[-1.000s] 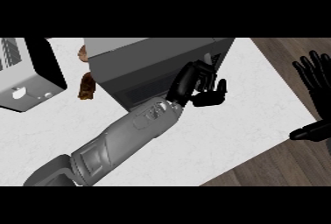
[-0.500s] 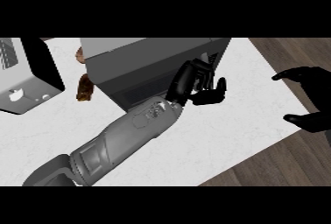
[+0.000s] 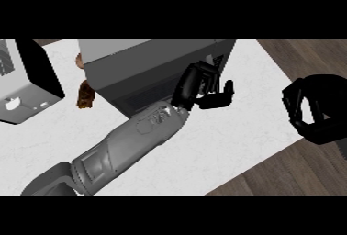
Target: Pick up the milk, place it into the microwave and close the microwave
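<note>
Microwave (image 3: 136, 66) front meets our left hand (image 3: 198, 88), its fingers bent, while our right hand (image 3: 315, 111) curls well right of it.

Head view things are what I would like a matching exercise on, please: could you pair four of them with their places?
Things:
1. microwave
2. left robot hand
3. right robot hand
4. brown item

Places:
A. past the counter's right edge, fingers curled
B. against the microwave's front
C. between the microwave and the appliance at the left
D. top centre of the counter

Pairs: 1-D, 2-B, 3-A, 4-C
</note>
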